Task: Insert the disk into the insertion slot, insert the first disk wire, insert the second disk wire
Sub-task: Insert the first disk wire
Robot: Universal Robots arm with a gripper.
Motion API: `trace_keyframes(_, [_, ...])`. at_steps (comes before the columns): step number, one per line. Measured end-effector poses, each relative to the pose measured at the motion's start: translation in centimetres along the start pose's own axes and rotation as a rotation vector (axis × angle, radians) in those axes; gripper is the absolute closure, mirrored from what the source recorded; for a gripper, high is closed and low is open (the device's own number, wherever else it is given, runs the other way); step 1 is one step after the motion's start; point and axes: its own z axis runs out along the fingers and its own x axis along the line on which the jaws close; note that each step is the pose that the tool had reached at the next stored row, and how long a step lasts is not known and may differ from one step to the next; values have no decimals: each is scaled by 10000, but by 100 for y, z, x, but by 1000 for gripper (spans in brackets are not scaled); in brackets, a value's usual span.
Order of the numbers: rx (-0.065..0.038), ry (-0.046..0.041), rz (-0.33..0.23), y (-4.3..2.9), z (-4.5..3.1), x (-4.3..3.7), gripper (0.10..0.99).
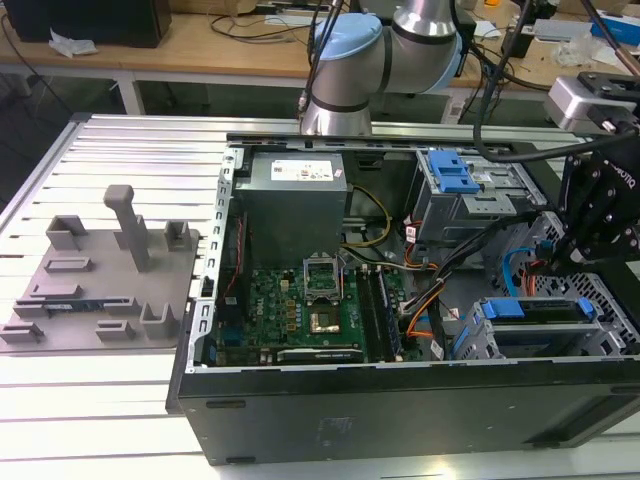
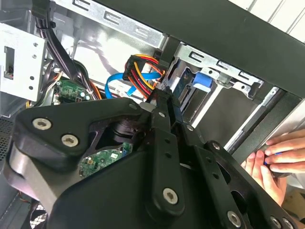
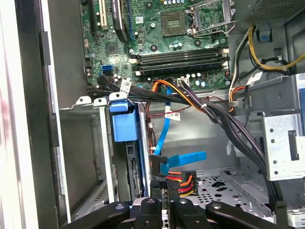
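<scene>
- Silver-grey tubular arm (image 1: 425, 25) with rounded light-blue joint caps (image 1: 345, 45), top centre of the exterior view.
- Matte black gripper (image 2: 162, 102): angular linked plates, silver round-head screws (image 2: 42, 123).

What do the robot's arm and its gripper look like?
The arm has silver tubes and light-blue joint caps, with black cables hanging near it. The gripper is matte black: flat linkage bars joined by silver screws. In the exterior view, white lettering marks its body.

Hand (image 2: 280, 160) cut by second wrist view's edge, disk (image 1: 545, 326) mostly hidden inside insertion slot (image 1: 612, 300)
</scene>
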Motion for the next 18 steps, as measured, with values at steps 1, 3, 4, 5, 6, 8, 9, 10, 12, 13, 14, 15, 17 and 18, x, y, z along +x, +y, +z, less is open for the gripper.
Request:
trace_keyframes(1, [0,0,0,0,0,0,922])
trace_keyframes(3, [0,-1,0,0,0,1,922])
trace_keyframes(4, [0,1,0,0,0,1,922])
trace_keyframes(5, [1,4,0,0,-1,4,922])
trace_keyframes(6, [1,3,-1,-1,0,10,922])
trace_keyframes(8, [1,3,-7,-3,2,25,922])
trace_keyframes(9, [1,3,-9,-4,2,34,922])
trace_keyframes(10, [1,3,-11,-5,4,52,922])
trace_keyframes(12, [1,3,-13,-9,7,84,922])
trace_keyframes(13, [1,3,-14,-11,9,101,922])
trace_keyframes(14, [1,3,-19,-13,14,125,922])
trace_keyframes(15, [2,2,-29,-15,19,137,922])
trace_keyframes(17, [4,5,-87,-19,36,175,922])
trace_keyframes(18, [5,5,-97,-20,40,188,922])
